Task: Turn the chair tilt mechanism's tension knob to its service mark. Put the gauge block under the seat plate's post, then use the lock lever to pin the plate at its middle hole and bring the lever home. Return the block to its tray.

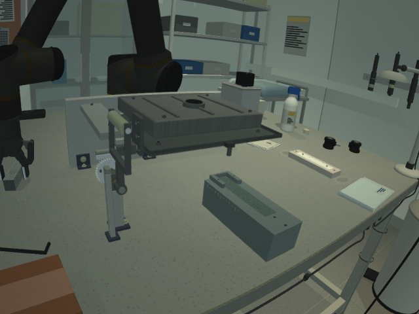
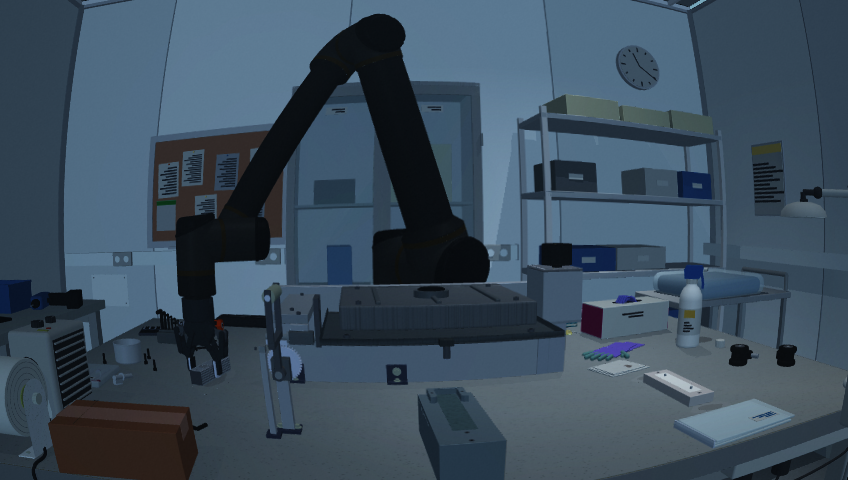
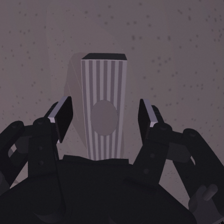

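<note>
The striped gauge block [image 3: 104, 109] is partly hidden by my gripper's body in the wrist camera. It lies on the table at the far left [image 1: 13, 176] [image 2: 203, 372], apart from its tray. My gripper [image 3: 105, 117] [image 1: 15, 169] [image 2: 205, 357] is lowered around the block and is open, holding nothing. The dark seat plate [image 1: 189, 118] [image 2: 437, 309] stands raised on the mechanism. Its short post [image 1: 229, 148] [image 2: 444, 348] hangs under the front edge. The lock lever [image 1: 118, 135] [image 2: 272, 321] with its pale handle stands at the mechanism's left end. The grey tray [image 1: 250, 216] [image 2: 461, 428] sits in front of the plate.
A brown box [image 1: 37, 287] [image 2: 125, 437] sits at the near left corner. A black hex key [image 1: 25, 250] lies next to it. A white bottle [image 1: 290, 110], two black knobs [image 1: 331, 142], a pale bar [image 1: 314, 163] and a booklet [image 1: 366, 193] lie to the right.
</note>
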{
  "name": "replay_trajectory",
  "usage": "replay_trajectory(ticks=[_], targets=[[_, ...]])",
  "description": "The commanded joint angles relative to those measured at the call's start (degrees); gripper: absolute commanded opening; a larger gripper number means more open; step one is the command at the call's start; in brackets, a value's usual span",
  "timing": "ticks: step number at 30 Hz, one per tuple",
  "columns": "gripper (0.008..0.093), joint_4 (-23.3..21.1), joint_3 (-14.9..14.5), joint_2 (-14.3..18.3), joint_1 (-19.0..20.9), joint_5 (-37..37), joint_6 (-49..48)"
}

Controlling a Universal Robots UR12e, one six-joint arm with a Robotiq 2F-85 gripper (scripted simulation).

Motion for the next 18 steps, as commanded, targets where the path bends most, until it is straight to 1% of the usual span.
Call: replay_trajectory(ticks=[1,3,18], targets=[[0.0680,-0.02,-0.03,-0.03,0.00,0.00,0.00],[0.0665,-0.02,-0.03,-0.03,0.00,0.00,0.00],[0.0365,-0.02,-0.03,-0.02,0.00,0.00,0.00]])
